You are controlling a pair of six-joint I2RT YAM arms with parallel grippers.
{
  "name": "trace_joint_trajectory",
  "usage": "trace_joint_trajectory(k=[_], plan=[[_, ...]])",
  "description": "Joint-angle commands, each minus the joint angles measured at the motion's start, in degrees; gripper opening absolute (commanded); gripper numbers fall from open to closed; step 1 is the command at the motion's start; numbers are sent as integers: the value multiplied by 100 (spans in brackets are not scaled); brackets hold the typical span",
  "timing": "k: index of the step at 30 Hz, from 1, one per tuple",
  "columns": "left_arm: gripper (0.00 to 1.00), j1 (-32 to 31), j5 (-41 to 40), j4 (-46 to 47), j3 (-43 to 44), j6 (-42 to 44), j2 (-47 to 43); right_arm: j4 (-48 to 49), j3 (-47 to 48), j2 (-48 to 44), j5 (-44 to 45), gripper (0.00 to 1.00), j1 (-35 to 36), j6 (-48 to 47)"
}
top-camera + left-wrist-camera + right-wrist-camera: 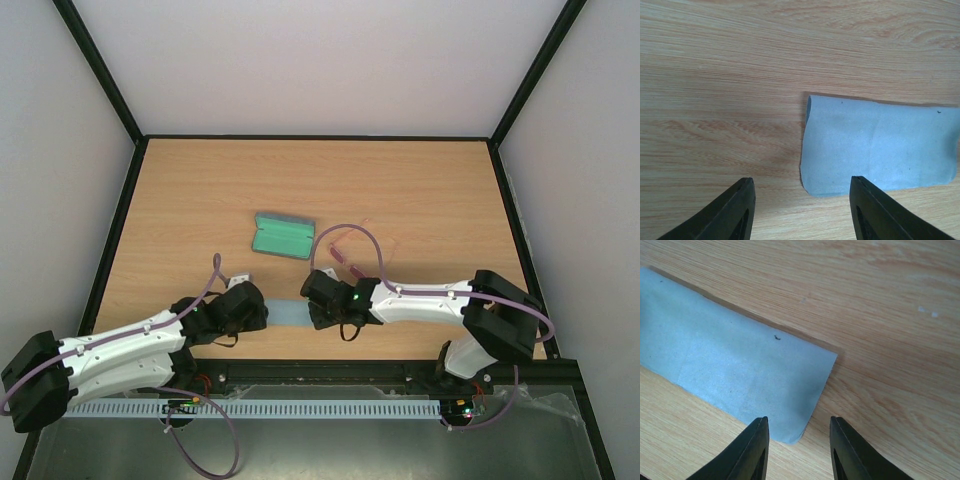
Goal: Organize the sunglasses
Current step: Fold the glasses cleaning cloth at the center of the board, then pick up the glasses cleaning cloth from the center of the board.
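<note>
Bare light wooden table [420, 190] on the far side, and both arms sit low at the near edge with the folded light blue cloth [288, 313] flat between them. The left gripper [802, 215] is spread over its left end and the right gripper [799, 450] over its right, pinching nothing. Beyond it the oblong case [283, 237] lies open, green lining up, ready to load, I'd say, and the thin pink-framed sunglasses [342, 258] lie just right of it, outside.

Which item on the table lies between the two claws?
The light blue cloth, flat between the left claw and right claw; the open green-lined case and pink sunglasses lie farther back.
</note>
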Motion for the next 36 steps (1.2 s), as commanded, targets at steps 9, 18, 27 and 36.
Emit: trace_joint_trajectory(k=[9, 18, 27, 36], plan=[[68, 132, 12, -116, 7, -50, -140, -147, -78, 50, 80, 36, 22, 565], [71, 198, 104, -76, -30, -70, -225, -229, -50, 384, 272, 34, 19, 790], [71, 198, 160, -82, -42, -28, -333, -188, 71, 758, 424, 26, -7, 917], [71, 202, 191, -96, -58, -31, -458, -363, 161, 958, 417, 22, -7, 933]])
